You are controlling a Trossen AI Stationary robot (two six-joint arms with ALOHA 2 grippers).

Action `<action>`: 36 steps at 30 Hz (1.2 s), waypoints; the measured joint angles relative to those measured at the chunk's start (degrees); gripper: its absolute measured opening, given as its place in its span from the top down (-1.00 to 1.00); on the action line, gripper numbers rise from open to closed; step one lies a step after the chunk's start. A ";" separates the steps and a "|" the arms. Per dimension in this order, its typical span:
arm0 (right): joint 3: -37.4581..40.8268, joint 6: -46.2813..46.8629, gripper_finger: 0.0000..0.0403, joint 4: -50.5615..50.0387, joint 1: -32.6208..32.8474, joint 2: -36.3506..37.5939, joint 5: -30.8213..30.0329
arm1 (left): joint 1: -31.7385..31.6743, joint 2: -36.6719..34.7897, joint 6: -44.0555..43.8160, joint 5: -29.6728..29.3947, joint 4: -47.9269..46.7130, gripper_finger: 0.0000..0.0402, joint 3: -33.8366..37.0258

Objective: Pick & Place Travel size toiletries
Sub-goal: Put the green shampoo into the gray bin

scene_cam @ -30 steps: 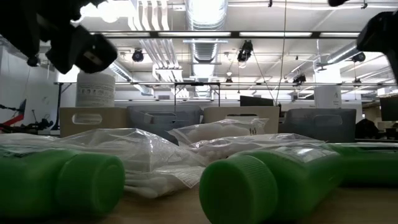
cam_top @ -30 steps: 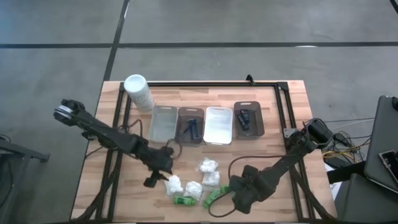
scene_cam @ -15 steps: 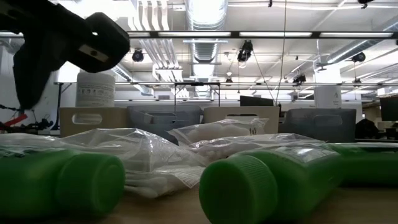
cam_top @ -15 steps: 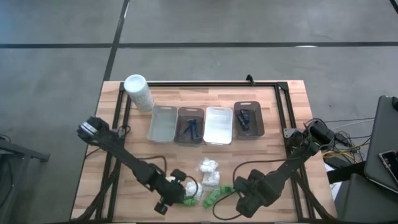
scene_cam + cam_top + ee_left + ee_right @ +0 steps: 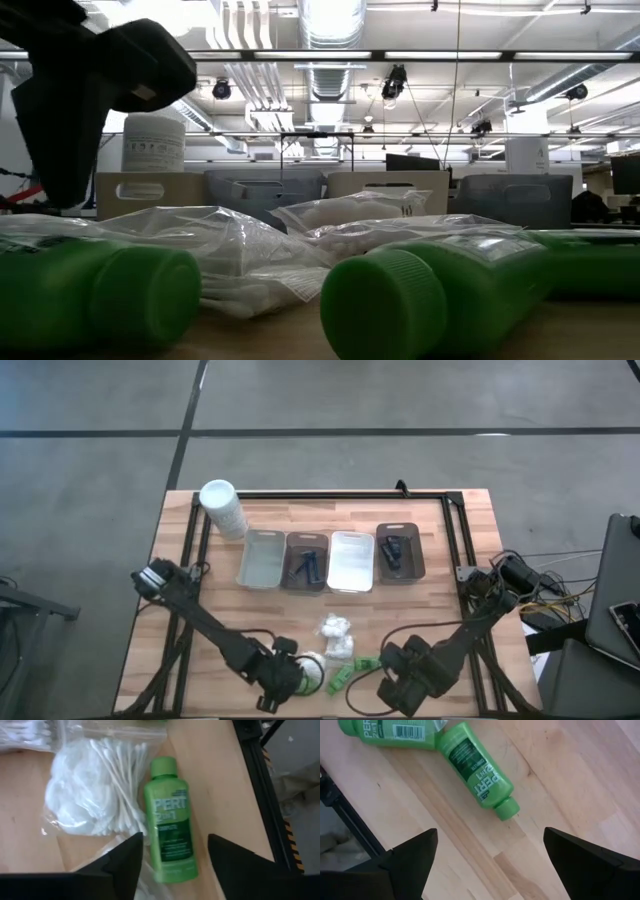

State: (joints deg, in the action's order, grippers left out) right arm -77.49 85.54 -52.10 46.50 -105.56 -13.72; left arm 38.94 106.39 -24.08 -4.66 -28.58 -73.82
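- From above, your left pincer [image 5: 283,678] sits low at the near edge of the worktop [image 5: 460,540], right over the white puffs [image 5: 336,637] and green bottles [image 5: 340,678] heaped there. Your right pincer [image 5: 400,682] is near that heap's right side. Along the far side you have four trays [image 5: 262,558] in a row, two of them with dark items inside, and a tall white cylinder [image 5: 223,508] at their left.
- From worktop level, you see three green bottles [image 5: 440,290] lying on their sides close up, with bagged white puffs [image 5: 230,245] behind them. A dark arm [image 5: 70,90] hangs at the left.
- In your left wrist view, the pincer [image 5: 172,855] is released, its fingers [image 5: 125,862] spread to either side of a green bottle [image 5: 168,820] lying flat. A bag of cotton swabs and puffs [image 5: 90,795] touches that bottle.
- In your right wrist view, the pincer [image 5: 487,855] is released wide and grasps nothing. Two green bottles [image 5: 480,772] lie on the wood just beyond it, touching each other.
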 joint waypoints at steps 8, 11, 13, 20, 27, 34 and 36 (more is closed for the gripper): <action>0.00 2.30 -0.80 0.14 0.00 0.02 0.03 | 2.80 0.00 -2.16 -2.45 1.70 -0.45 2.13; 0.00 4.06 -0.81 0.19 0.00 0.02 0.04 | 3.25 0.02 -3.41 -2.52 4.64 -0.45 3.49; 0.00 5.12 -0.81 0.20 0.00 0.02 0.04 | 3.25 0.02 -3.52 -2.52 7.88 -0.43 4.49; 0.00 7.53 -0.81 0.37 0.00 0.04 0.07 | 3.23 0.02 -6.39 -5.87 11.49 -0.41 8.23; 0.00 7.53 -0.81 0.36 -0.04 0.04 0.03 | 3.76 0.10 -12.68 -7.39 12.34 -0.41 9.42; 0.02 7.93 -0.81 0.32 -0.21 0.04 0.01 | 5.60 1.89 -2.91 -6.99 18.41 -0.41 9.04; 0.02 7.95 -0.81 0.36 -0.28 0.04 0.03 | 5.66 2.07 -2.58 -6.82 18.11 -0.41 9.04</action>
State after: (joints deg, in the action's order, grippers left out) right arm -77.47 93.49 -51.74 46.22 -105.51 -13.69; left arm 44.60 108.46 -26.66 -11.48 -10.46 -64.77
